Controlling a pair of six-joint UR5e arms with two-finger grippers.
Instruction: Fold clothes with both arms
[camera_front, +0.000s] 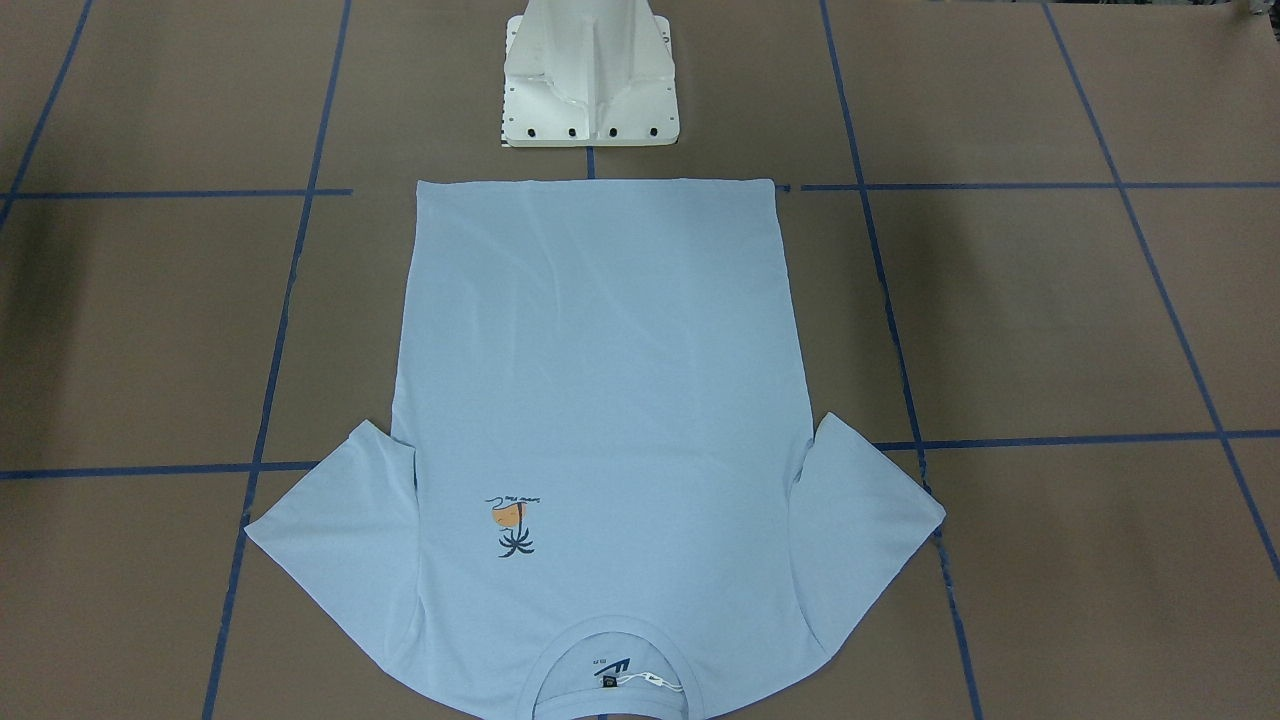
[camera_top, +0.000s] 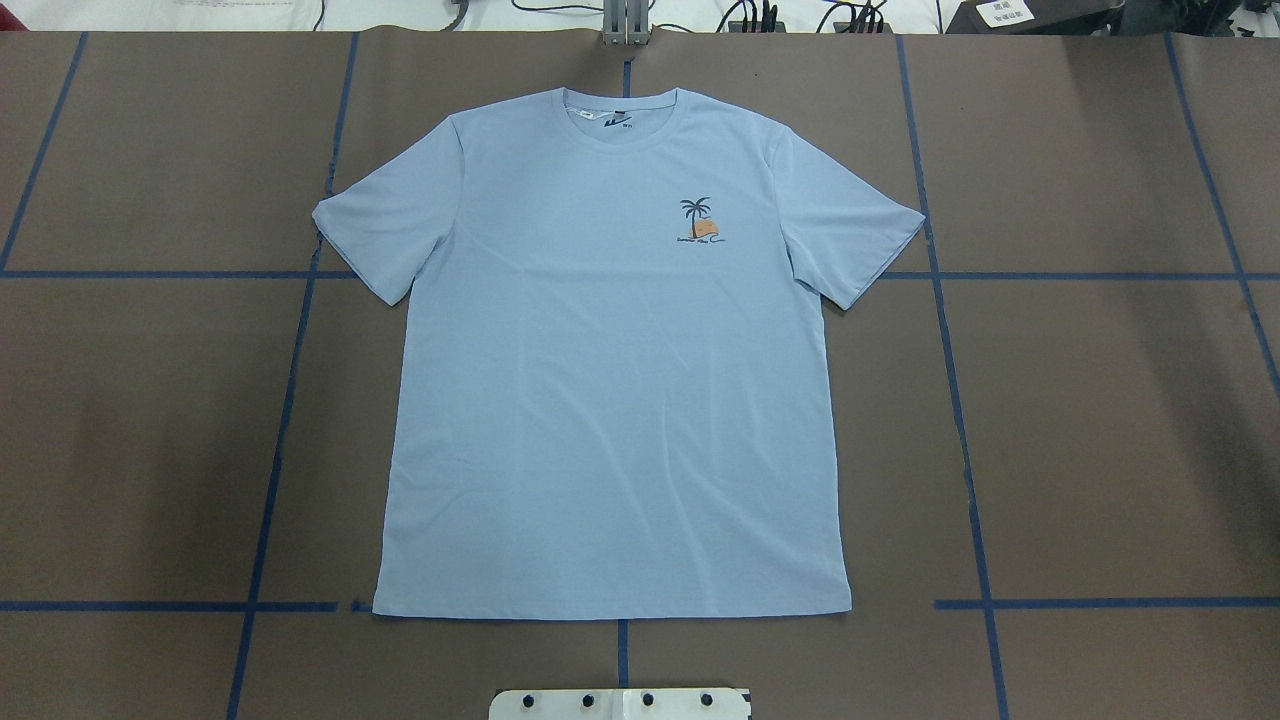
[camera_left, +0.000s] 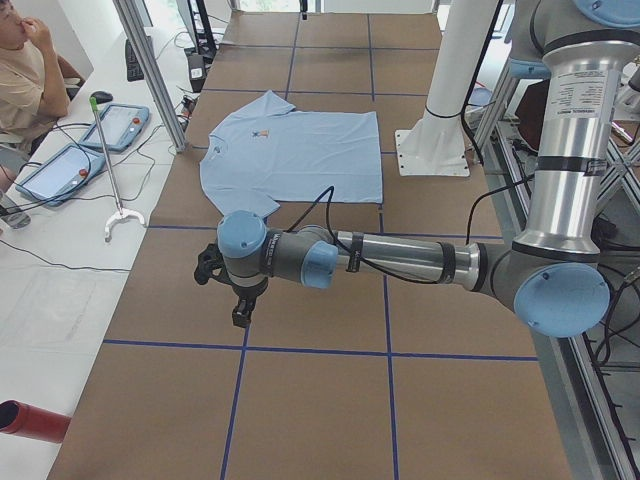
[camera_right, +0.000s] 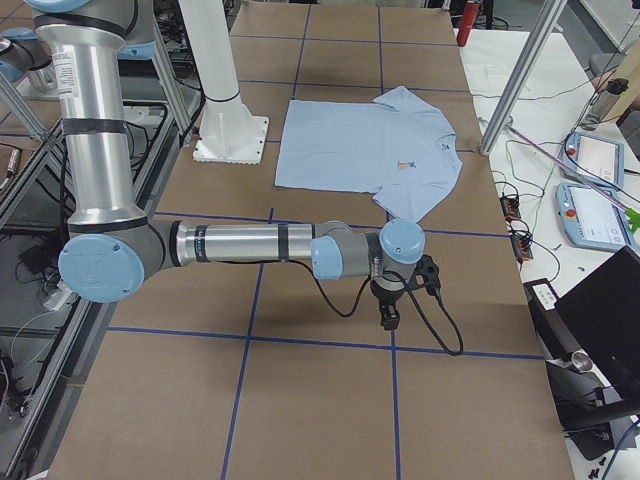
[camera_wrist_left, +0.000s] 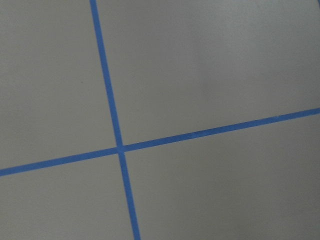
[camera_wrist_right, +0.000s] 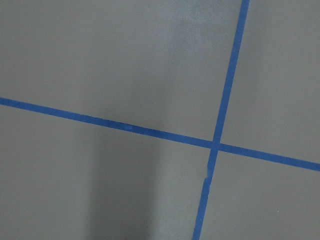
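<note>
The light blue T-shirt (camera_top: 610, 400) lies flat and spread out, face up, on the brown table, collar away from the robot and hem toward the white base. It also shows in the front-facing view (camera_front: 600, 380) and both side views (camera_left: 300, 150) (camera_right: 360, 145). Its palm print (camera_top: 700, 220) is on the chest. My left gripper (camera_left: 240, 312) hangs above bare table well to the shirt's left. My right gripper (camera_right: 388, 316) hangs above bare table well to its right. Neither shows in the overhead or front views, so I cannot tell whether they are open or shut. Both wrist views show only table and blue tape.
The white pedestal base (camera_front: 590, 90) stands just behind the shirt's hem. Blue tape lines (camera_top: 290, 400) grid the brown table. A person (camera_left: 25, 70) sits beyond the far edge by tablets (camera_left: 115, 125). A red cylinder (camera_left: 30, 420) lies off the table's end.
</note>
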